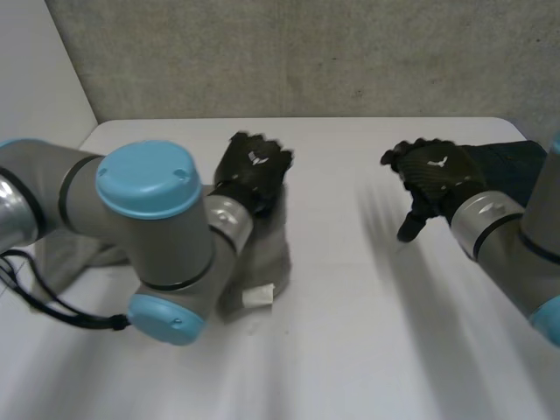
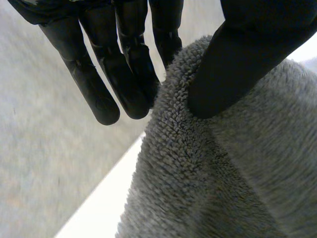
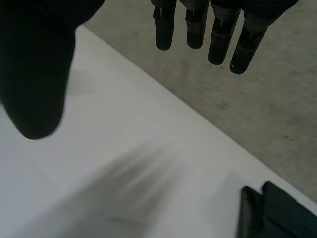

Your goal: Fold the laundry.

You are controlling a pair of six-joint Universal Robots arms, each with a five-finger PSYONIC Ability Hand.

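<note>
A grey terry towel (image 1: 265,249) lies bunched at the table's left, and one edge of it is lifted. My left hand (image 1: 252,169) is at the top of that raised edge. In the left wrist view the thumb (image 2: 245,62) presses on the towel's (image 2: 233,183) edge, with the straight fingers (image 2: 126,74) just behind it, pinching the cloth. A white tag (image 1: 259,296) hangs at the towel's lower corner. My right hand (image 1: 435,178) hovers open above the bare table on the right, its fingers (image 3: 219,34) straight and spread with nothing between them.
A dark cloth (image 1: 518,166) lies at the table's far right edge, beside my right wrist; it is also near the table edge as the dark cloth (image 3: 277,213). The white table (image 1: 350,332) stretches between the two hands. A grey wall (image 1: 306,52) rises behind.
</note>
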